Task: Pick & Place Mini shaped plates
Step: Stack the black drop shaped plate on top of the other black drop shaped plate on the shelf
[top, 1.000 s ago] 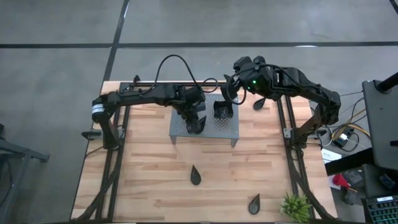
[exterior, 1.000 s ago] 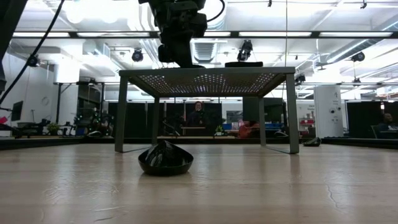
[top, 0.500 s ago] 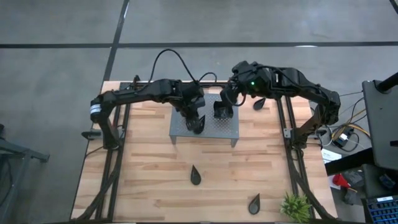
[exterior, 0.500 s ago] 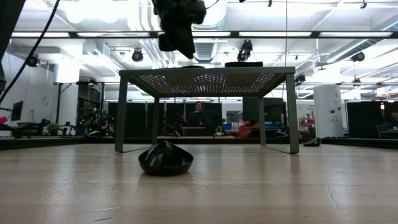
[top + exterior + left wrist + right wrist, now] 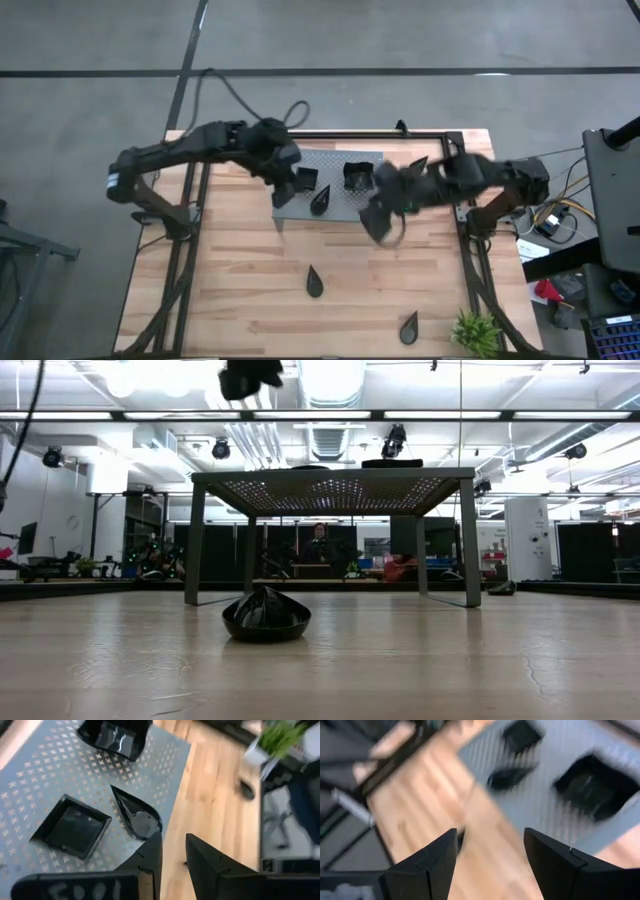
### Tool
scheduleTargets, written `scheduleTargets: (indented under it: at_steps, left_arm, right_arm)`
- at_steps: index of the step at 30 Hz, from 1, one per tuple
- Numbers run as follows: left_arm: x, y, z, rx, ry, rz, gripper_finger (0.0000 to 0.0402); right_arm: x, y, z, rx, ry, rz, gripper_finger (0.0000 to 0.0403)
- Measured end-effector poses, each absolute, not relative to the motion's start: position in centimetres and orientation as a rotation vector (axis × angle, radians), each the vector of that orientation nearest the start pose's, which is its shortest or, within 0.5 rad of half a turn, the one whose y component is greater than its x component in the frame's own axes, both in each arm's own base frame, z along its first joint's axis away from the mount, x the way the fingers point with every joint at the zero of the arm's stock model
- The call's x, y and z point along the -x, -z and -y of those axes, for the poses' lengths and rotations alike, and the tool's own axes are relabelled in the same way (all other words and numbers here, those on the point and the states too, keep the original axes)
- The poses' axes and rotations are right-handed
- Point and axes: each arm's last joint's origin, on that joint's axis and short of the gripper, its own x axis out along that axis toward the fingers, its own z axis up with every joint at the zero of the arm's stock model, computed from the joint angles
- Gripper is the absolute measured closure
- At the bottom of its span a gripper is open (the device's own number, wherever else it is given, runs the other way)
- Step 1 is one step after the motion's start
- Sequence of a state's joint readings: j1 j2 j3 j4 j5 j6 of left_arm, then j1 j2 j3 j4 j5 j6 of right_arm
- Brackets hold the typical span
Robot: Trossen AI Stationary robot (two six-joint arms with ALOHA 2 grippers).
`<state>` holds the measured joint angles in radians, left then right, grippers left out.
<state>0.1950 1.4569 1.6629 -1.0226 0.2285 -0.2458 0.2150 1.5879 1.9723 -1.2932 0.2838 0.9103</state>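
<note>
Three glossy black mini plates rest flat on the grey perforated rack (image 5: 350, 205): a square one (image 5: 307, 178), a teardrop one (image 5: 320, 200) and another square one (image 5: 358, 177). Three more teardrop plates lie on the wooden table (image 5: 315, 283) (image 5: 408, 325); two of them show in the low view (image 5: 265, 618). My left gripper (image 5: 283, 192) hovers above the rack's left edge, open and empty; its wrist view shows the teardrop plate (image 5: 135, 815) and a square plate (image 5: 70, 827) below it. My right gripper (image 5: 378, 220) is open and empty above the table, off the rack's near right corner.
A small green plant (image 5: 475, 332) stands at the table's near right corner. The rack (image 5: 330, 480) stands on legs with free room under it. Bare wood lies between the rack and the table's near edge.
My left gripper has risen and drawn back toward the table's left, leaving the teardrop plate on the rack. My right arm has swung fast from the rack's far right side toward the near edge, ending above the table beside the rack.
</note>
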Motion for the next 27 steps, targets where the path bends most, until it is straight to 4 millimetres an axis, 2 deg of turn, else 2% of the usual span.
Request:
scheduleTargets:
  at_steps: [5,10,14,19,24,27]
  left_arm:
    - [-25.1,-41.9,-4.2,0.489,-0.101,-0.706,0.0325]
    - [-23.1,-42.6,-3.8,0.566,-0.164,-0.646,0.0324]
    - [-22.3,-42.6,-3.7,0.635,-0.188,-0.608,0.0325]
    - [-21.7,-42.2,-3.4,0.63,-0.184,-0.607,0.0324]
    - [-21.8,-41.4,-3.3,0.581,-0.161,-0.609,0.0325]
    - [-21.9,-40.9,-3.3,0.571,-0.153,-0.624,0.0322]
  right_arm:
    - [-27.0,-42.3,-9.6,-0.591,0.38,-0.896,0.0179]
    - [-25.3,-39.9,-14.6,-0.477,0.211,-1.052,0.0179]
    - [-23.5,-37.1,-18.1,-0.406,0.165,-1.145,0.0179]
    - [-22.1,-33.9,-21.6,-0.413,0.092,-1.15,0.0179]
    - [-22.0,-30.2,-25.6,-0.388,-0.106,-1.06,0.0179]
    - [-22.3,-27.7,-27.6,-0.371,-0.171,-1.062,0.0179]
